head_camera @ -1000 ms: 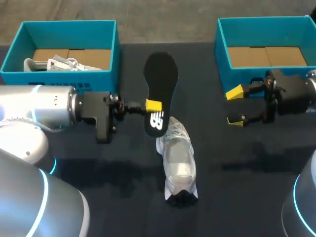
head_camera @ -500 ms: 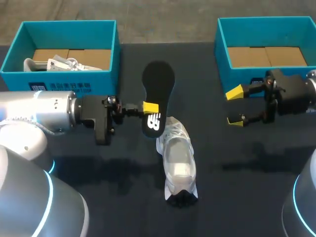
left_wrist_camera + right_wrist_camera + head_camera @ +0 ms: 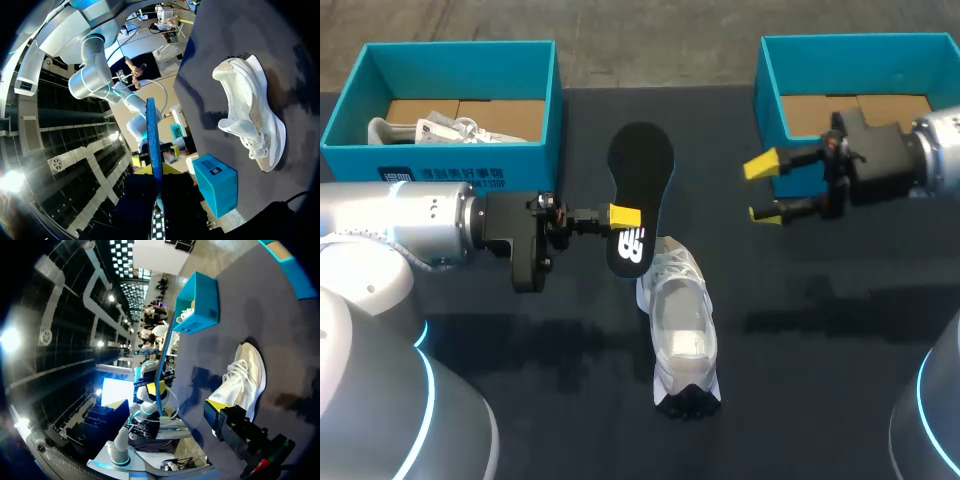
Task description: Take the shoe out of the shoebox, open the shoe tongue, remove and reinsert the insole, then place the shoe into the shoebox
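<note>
A black insole (image 3: 640, 190) hangs above the table, pinched at its heel end by my left gripper (image 3: 625, 217), which is shut on it. In the left wrist view the insole (image 3: 154, 145) stands edge-on between the fingers. The white shoe (image 3: 680, 325) lies on the dark table just under and in front of the insole's heel, heel toward me; it shows again (image 3: 250, 110) off to the gripper's side. My right gripper (image 3: 763, 190) hovers open, empty, in front of the right shoebox (image 3: 860, 55). Ahead of my right gripper (image 3: 167, 404) lies the shoe (image 3: 242, 380).
The left teal shoebox (image 3: 450, 55) holds another white shoe (image 3: 420, 130) and cardboard. The right shoebox has only cardboard inside. The dark table (image 3: 820, 380) stretches around the shoe.
My right gripper has moved left and slightly up, toward the table's middle. My left gripper and the insole shifted a little to the left early on, then held still.
</note>
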You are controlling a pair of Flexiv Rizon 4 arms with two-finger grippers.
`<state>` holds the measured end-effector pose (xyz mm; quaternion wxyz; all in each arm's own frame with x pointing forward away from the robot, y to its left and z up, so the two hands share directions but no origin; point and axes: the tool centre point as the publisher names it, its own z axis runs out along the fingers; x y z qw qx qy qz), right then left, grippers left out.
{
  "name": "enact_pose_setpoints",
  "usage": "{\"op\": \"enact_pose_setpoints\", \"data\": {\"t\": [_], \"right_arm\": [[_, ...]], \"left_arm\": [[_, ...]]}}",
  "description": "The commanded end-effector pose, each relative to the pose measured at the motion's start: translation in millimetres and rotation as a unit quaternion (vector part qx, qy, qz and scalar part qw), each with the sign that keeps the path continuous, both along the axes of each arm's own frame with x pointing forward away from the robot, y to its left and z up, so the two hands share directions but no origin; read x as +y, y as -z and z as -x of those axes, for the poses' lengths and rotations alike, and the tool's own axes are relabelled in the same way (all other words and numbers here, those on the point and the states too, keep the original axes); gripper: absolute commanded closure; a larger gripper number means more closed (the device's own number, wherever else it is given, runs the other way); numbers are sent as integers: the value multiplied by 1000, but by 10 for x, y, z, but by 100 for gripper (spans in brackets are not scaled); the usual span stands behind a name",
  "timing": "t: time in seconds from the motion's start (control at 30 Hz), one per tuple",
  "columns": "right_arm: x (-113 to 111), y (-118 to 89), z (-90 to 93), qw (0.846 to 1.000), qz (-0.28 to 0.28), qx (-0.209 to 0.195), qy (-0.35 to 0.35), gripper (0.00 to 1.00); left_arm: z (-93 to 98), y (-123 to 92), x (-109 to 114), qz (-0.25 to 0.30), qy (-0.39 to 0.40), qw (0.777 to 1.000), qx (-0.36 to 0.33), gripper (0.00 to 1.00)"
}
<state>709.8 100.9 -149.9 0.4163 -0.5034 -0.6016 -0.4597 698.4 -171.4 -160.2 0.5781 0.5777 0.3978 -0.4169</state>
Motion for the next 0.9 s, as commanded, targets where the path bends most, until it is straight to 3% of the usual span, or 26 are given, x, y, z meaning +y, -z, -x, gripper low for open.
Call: {"op": "enact_pose_setpoints", "data": {"t": [0.03,0.5,0.57,0.67,0.8,0.9], "right_arm": [[223,87,-228,1000,-1,-3,-11,0],[624,114,-483,999,3,-38,-11,0],[666,97,-491,999,1,-41,-9,3],[735,86,-484,999,-3,-44,-4,17],[839,128,-475,999,-5,-32,2,16],[892,135,-459,999,-13,-29,9,27]], "left_arm": [[4,2,-9,0,-1,1000,-1,100],[4,2,-9,0,-1,1000,-1,100],[4,2,-9,0,-1,1000,-1,100],[4,2,-9,0,-1,1000,-1,100],[4,2,-9,0,-1,1000,-1,100],[4,2,-9,0,-1,1000,-1,100]]}}
